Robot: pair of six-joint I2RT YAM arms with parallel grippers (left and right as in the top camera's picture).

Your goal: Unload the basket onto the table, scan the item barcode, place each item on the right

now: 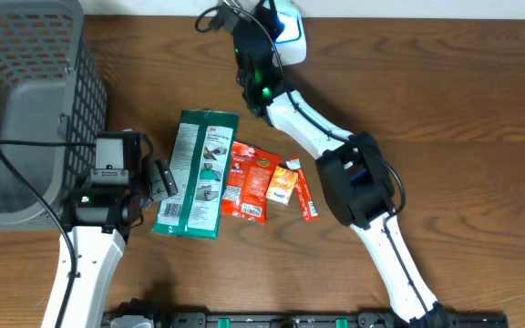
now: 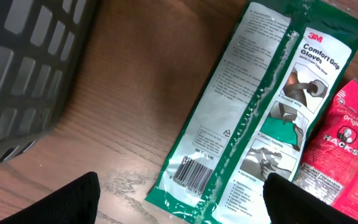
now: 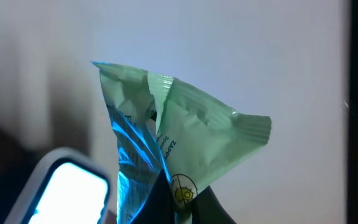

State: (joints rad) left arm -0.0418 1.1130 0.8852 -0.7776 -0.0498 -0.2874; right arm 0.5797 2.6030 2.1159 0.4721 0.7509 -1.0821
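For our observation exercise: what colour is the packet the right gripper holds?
The packet is pale green, clearest in the right wrist view.

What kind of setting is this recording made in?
Probably a mock checkout bench: a wooden table with packaged goods such as a 3M glove pack and a red sweets packet, a grey mesh basket beside them, and a lit scanner-like device at the far edge.

Basket (image 1: 89,100) sitting at table (image 1: 445,109) left edge. Glove pack (image 1: 194,173) lying right of it; snack packet (image 1: 249,180) lying just beside, small packet (image 1: 282,187) further right. Scanner (image 1: 290,32) standing behind, at far edge.
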